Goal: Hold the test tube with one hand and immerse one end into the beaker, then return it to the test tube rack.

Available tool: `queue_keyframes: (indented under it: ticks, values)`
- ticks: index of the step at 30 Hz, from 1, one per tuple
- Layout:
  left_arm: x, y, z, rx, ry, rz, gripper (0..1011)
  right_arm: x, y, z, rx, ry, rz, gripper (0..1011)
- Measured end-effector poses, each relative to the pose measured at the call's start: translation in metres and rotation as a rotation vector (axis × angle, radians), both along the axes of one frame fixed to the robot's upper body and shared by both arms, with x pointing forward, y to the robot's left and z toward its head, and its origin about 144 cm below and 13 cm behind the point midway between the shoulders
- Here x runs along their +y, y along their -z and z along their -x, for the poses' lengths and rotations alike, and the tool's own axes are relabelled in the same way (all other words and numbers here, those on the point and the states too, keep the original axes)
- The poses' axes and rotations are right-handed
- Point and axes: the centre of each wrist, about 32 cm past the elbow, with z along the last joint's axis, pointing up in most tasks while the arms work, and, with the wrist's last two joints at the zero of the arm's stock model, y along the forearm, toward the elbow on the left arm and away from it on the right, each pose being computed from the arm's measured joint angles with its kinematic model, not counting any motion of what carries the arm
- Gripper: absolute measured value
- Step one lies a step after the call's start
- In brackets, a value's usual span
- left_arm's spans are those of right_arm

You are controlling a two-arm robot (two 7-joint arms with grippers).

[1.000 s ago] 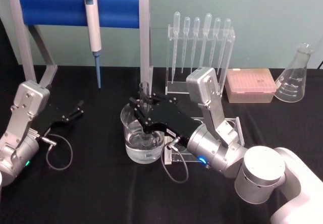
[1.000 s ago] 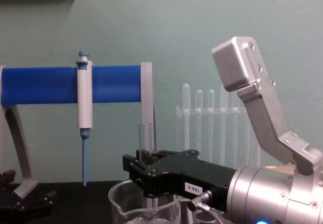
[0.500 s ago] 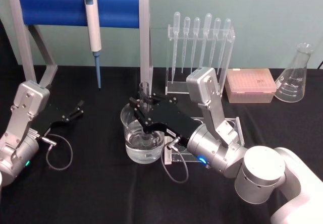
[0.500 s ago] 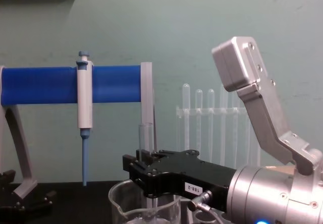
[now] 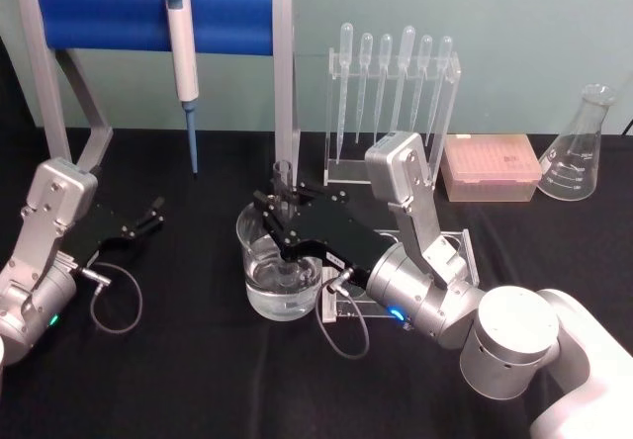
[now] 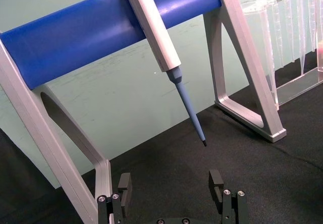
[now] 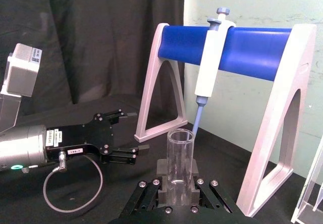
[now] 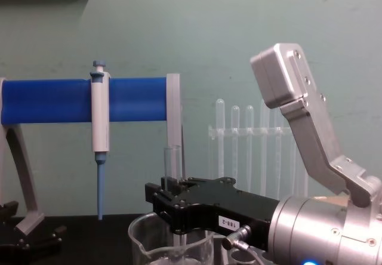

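The right gripper [image 5: 281, 204], black and flat with a white label, reaches in from the right above the wide clear glass beaker [image 5: 259, 296]. Its fingers are clamped on the clear glass test tube [image 5: 283, 174]. The tube stands upright, its open rim sticking up above the fingers and its lower part going down inside the beaker. The beaker stands at the middle of the black-covered table [image 5: 198, 380] and holds clear liquid in its lower part. How deep the tube's round end sits in that liquid is hard to tell, since the gripper covers it from above.

A clear plastic rack [image 5: 460, 246] lies on the table just right of the beaker, partly under the right arm.

The left gripper [image 5: 150, 214] lies low at the table's left side, well apart from the beaker, its fingers spread apart and holding nothing.

Behind them stands a grey frame with a blue bar [image 5: 109, 16], from which a white pipette with a blue tip [image 5: 182, 53] hangs. To the right stand a clear stand of thin plastic droppers [image 5: 394, 73], a pink lidded box [image 5: 492, 167] and a conical glass flask [image 5: 582, 147].
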Motion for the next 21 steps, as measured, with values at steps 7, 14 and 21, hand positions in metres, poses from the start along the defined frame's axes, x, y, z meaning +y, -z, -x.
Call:
queue_keyframes:
  ticks: [7, 14, 21]
  values:
    - [0.0, 0.0, 0.0, 0.0, 0.0, 0.0, 1000, 0.0, 0.0, 0.0, 0.0, 0.0, 0.0, 228]
    - [0.0, 0.0, 0.0, 0.0, 0.0, 0.0, 1000, 0.0, 0.0, 0.0, 0.0, 0.0, 0.0, 228]
    - [0.0, 0.0, 0.0, 0.0, 0.0, 0.0, 1000, 0.0, 0.0, 0.0, 0.0, 0.0, 0.0, 228]
